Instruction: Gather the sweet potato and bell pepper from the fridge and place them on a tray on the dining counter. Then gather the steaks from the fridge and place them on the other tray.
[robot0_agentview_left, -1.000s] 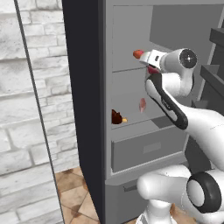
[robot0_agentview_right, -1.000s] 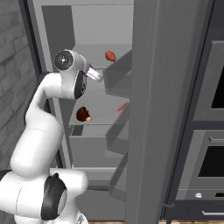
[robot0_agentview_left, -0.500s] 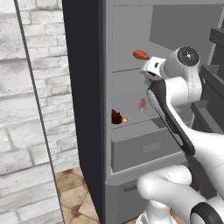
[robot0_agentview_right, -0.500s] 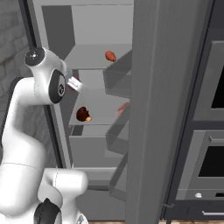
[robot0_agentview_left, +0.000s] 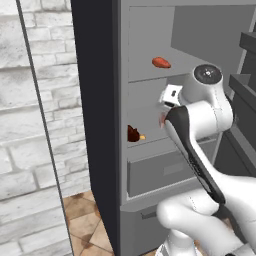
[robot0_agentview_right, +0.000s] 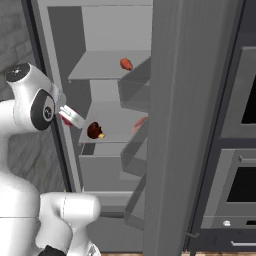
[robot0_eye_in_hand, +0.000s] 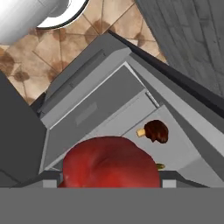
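The fridge (robot0_agentview_left: 123, 150) stands open. Outside its shelves, my gripper (robot0_agentview_right: 66, 119) is shut on the bright red bell pepper (robot0_eye_in_hand: 109, 164), which bulges between the fingertips in the hand view and peeks out under the hand (robot0_agentview_right: 63, 120). The orange-red sweet potato (robot0_agentview_left: 161, 62) lies on the upper shelf (robot0_agentview_right: 126, 64). On the shelf below sit a dark brown lump with a yellow tip (robot0_agentview_left: 134, 134) (robot0_agentview_right: 95, 130) (robot0_eye_in_hand: 156, 130) and a pinkish-red piece (robot0_agentview_right: 140, 123). The trays and the dining counter are out of view.
The open fridge door (robot0_agentview_right: 180, 125) with its door shelves stands close on the right. A grey drawer (robot0_agentview_left: 165, 172) sits under the lower shelf. A brick wall (robot0_agentview_left: 30, 125) is on the left, wall ovens (robot0_agentview_right: 240, 175) on the right, and tiled floor (robot0_agentview_left: 80, 215) below.
The arm has drawn back from the upper shelf. The hand has dropped to the level of the lower shelf and tipped downward, with the pepper still in it.
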